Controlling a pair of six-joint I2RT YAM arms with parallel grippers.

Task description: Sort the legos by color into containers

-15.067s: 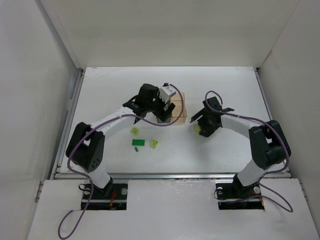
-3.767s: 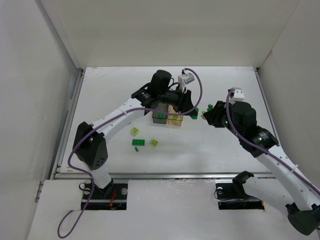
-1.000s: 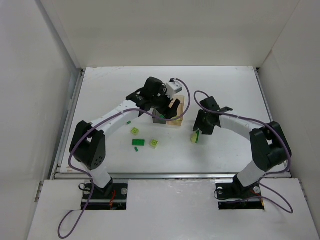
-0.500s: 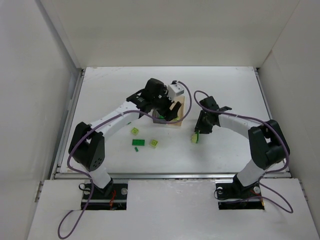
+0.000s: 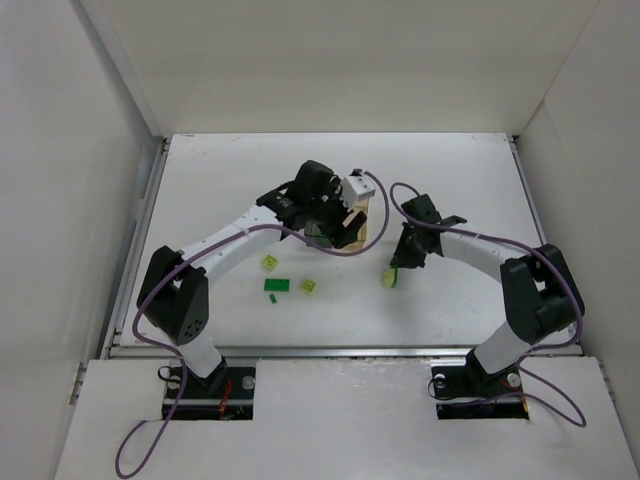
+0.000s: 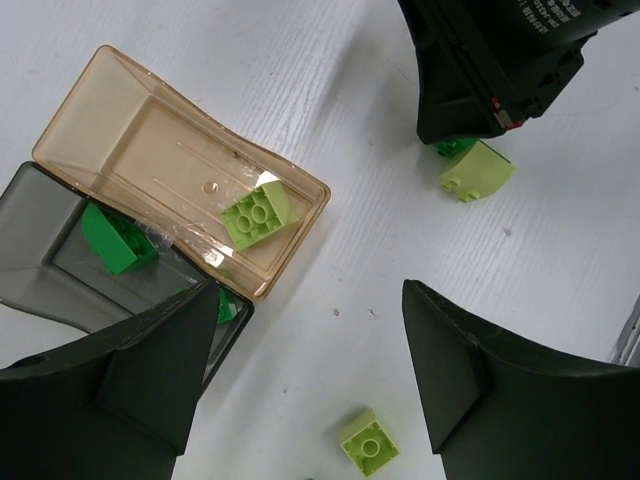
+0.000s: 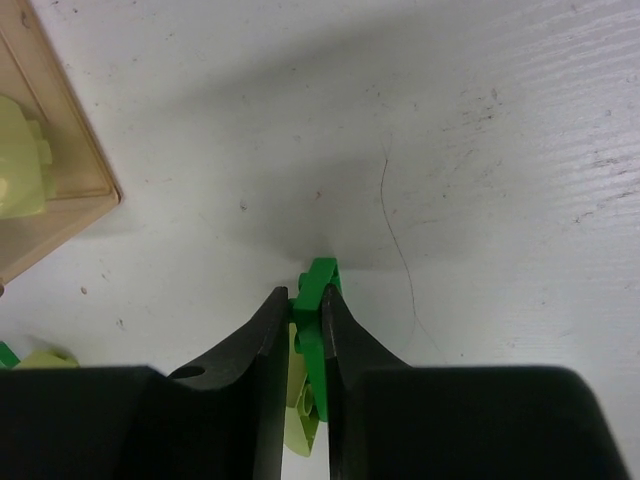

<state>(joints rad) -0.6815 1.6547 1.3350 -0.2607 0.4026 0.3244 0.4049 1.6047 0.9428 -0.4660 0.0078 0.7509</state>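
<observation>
Standing edgewise between fingers, thin bright-green lego (image 7: 320, 288).

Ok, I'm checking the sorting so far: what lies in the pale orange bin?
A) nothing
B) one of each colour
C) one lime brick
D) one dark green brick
C: the left wrist view shows a single lime brick in the pale orange bin; the dark green bricks sit in the grey bin.

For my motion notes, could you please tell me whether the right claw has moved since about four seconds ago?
Yes. The right claw has come toward the table's front rail and slightly left, and now pinches a green brick.
</observation>
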